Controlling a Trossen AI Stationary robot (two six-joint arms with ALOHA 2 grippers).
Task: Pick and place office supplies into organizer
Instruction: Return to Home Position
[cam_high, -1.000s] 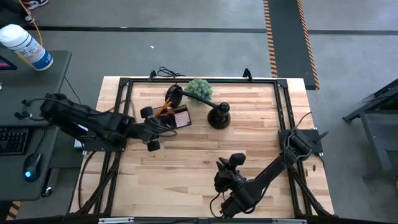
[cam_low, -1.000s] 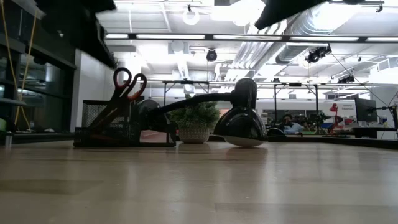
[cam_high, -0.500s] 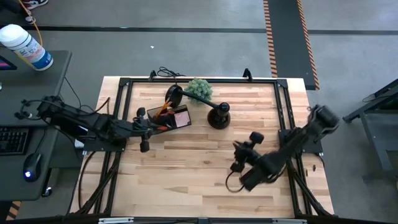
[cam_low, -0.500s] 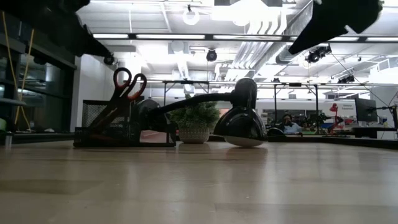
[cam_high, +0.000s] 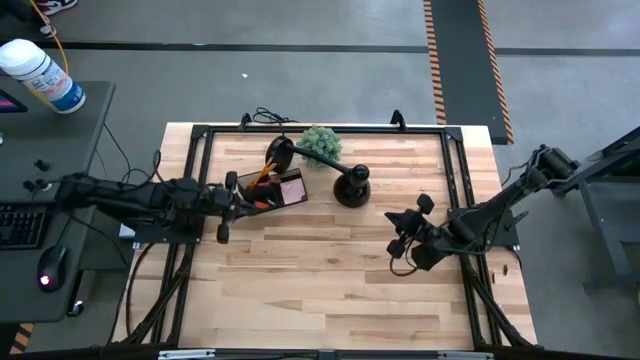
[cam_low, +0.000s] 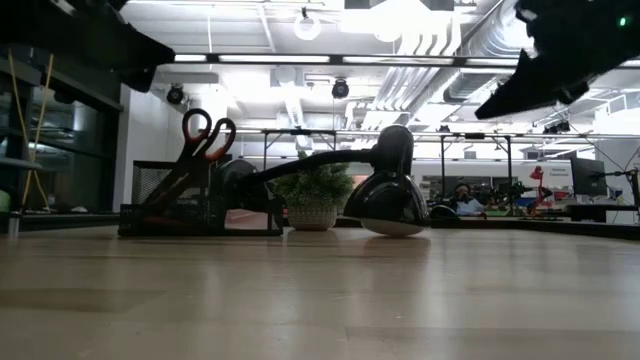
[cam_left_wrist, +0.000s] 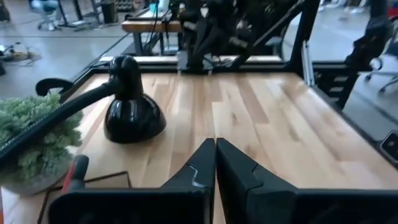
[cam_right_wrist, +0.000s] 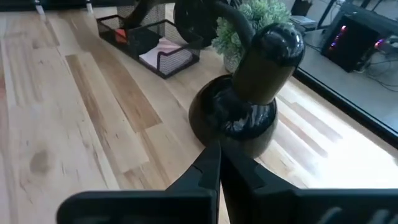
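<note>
Left tool (cam_high: 250, 204) farther back, organizer (cam_high: 281, 190) just beside its tip.

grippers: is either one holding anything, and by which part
Nothing is held. The left gripper and the right gripper both have their fingers closed together, empty.

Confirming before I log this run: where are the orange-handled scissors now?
The scissors stand handles-up in the organizer, toward the upper left of the table in the high view, beside the lamp's base and left of the plant.
</note>
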